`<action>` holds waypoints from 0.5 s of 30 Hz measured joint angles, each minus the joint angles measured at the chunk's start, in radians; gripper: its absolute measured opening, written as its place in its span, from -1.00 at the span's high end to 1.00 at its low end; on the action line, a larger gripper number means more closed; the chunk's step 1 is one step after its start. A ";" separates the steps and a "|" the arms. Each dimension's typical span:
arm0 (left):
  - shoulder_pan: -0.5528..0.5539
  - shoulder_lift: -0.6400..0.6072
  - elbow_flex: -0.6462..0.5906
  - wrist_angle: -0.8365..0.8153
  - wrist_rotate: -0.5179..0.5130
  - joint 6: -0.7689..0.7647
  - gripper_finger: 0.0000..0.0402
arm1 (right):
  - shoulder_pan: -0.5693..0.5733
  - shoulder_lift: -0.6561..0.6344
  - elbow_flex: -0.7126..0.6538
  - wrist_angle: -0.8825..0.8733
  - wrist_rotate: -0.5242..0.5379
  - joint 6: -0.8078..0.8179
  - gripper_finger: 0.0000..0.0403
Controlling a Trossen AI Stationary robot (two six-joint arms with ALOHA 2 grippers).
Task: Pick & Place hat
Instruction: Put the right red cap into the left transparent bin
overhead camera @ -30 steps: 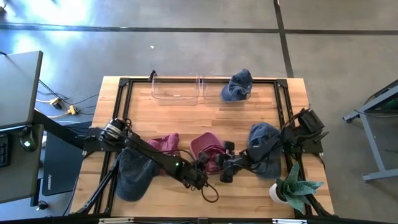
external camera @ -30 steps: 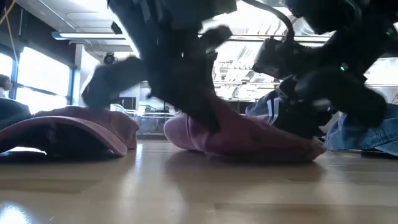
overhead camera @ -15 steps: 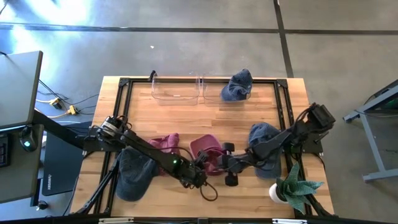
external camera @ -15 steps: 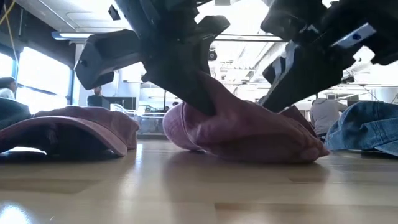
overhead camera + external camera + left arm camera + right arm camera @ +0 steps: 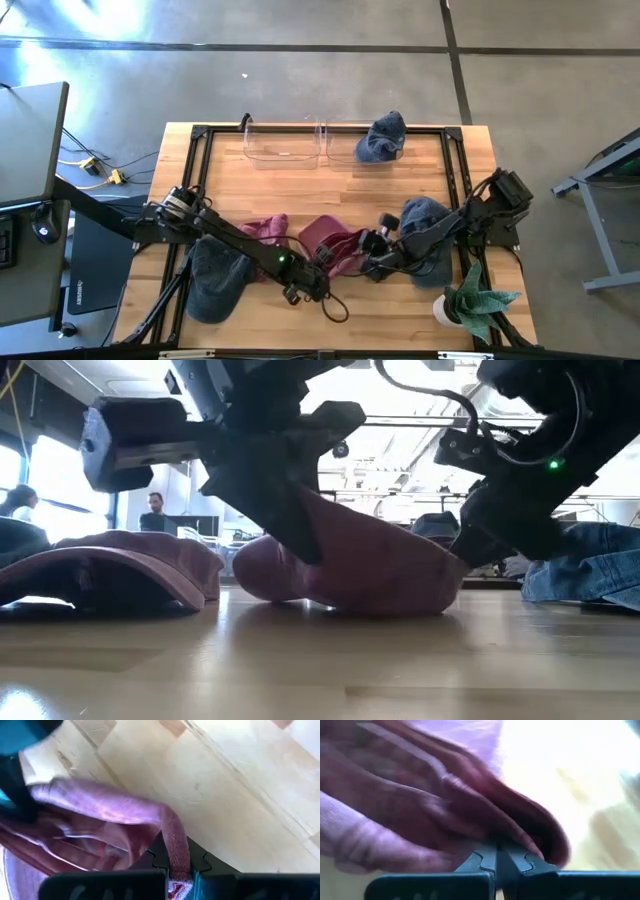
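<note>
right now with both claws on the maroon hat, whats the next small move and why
Probably let go of the maroon hat's strap with the left claw and grip again, while the right claw holds on. The left claw is shut on its strap and the right claw is shut on its fabric edge, yet in the low view the hat still rests on the table, with a blue hat close beside it.

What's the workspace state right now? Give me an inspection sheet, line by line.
Surface: wooden table, black frame.
Job's things: maroon hat mid-table, pinched from both sides; two clear bins at the far edge.
Clutter: pink hat; denim hats, one in the right bin, others near each arm; potted plant.
Grippers: left claw shut on the maroon hat's strap; right claw shut on its fabric.
Cables: black loop by the left arm.
Surroundings: concrete floor; people far behind.
</note>
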 joint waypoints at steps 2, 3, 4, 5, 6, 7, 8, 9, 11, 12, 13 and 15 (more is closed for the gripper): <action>0.001 0.000 0.000 0.006 -0.002 -0.001 0.98 | 0.001 -0.001 0.000 -0.021 0.038 0.025 1.00; 0.001 0.000 0.000 0.008 -0.004 -0.003 0.98 | 0.006 -0.004 0.001 -0.023 0.043 0.018 1.00; 0.001 0.000 0.000 0.008 -0.006 -0.003 0.98 | 0.010 -0.011 0.001 -0.022 0.039 0.003 1.00; 0.000 0.000 0.000 0.006 -0.009 -0.004 0.97 | 0.014 -0.020 0.001 -0.019 0.025 -0.013 1.00; 0.000 0.000 0.000 0.005 -0.011 -0.006 0.97 | 0.018 -0.033 0.001 -0.015 0.007 -0.033 1.00; -0.001 0.000 0.000 0.005 -0.012 -0.007 0.97 | 0.023 -0.047 0.001 -0.012 -0.013 -0.046 1.00; -0.001 0.000 0.000 0.005 -0.012 -0.007 0.97 | 0.026 -0.062 0.001 -0.009 -0.036 -0.061 1.00; -0.001 -0.001 0.000 0.005 -0.013 -0.007 0.97 | 0.029 -0.076 0.001 -0.001 -0.058 -0.078 1.00; -0.001 -0.001 0.000 0.006 -0.016 -0.007 0.97 | 0.035 -0.096 0.001 0.028 -0.101 -0.115 1.00; -0.001 -0.001 0.000 0.007 -0.016 -0.007 0.97 | 0.037 -0.100 0.001 0.050 -0.119 -0.135 1.00; -0.001 -0.001 0.000 0.009 -0.017 -0.007 0.97 | 0.040 -0.101 0.001 0.083 -0.138 -0.159 1.00; -0.001 -0.001 0.000 0.016 -0.018 -0.008 0.97 | 0.040 -0.095 0.001 0.161 -0.196 -0.220 1.00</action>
